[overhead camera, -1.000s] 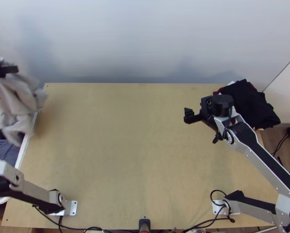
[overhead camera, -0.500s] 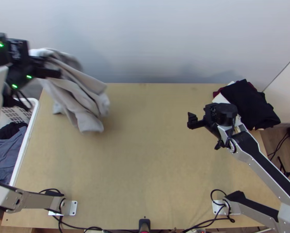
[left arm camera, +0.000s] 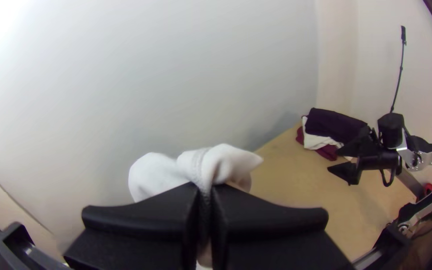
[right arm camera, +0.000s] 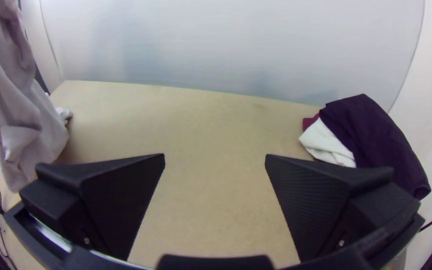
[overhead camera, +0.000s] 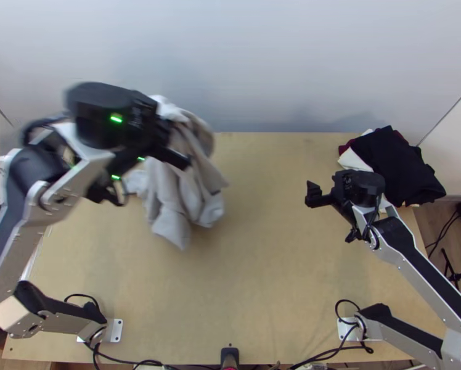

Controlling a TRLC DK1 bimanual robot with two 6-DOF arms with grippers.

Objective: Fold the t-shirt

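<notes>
Dial set on the top view, 12 at the wall side of the table (overhead camera: 255, 271). We log the grey t-shirt (overhead camera: 184, 197) towards 11 o'clock, hanging bunched over the wood, its loose lower folds pointing to 6; we cannot tell whether they touch the surface. The left gripper (left arm camera: 204, 202) pinches one gathered, whitish bit of it between its fingers; which part of the garment that is, we cannot make out. The right gripper (right arm camera: 215, 159), out at 2 o'clock, has its jaws spread with nothing between them. We judge this as the carry-in, folding not begun. Failure modes we foresee: the whole weight hangs from one small pinch, so a jerky swing could let the fabric slide out and drop in a heap. Lowered straight down, the shirt would probably land crumpled with a sleeve trapped underneath, since no second hold opens it out. If the right gripper closes on the folds blindly, it may catch several layers and stretch the twist rather than spread it. Carried too far towards 2, the cloth could snag the right gripper or drag the clothes pile (overhead camera: 398, 168) beyond it. We would want a second edge grip before laying it down.
</notes>
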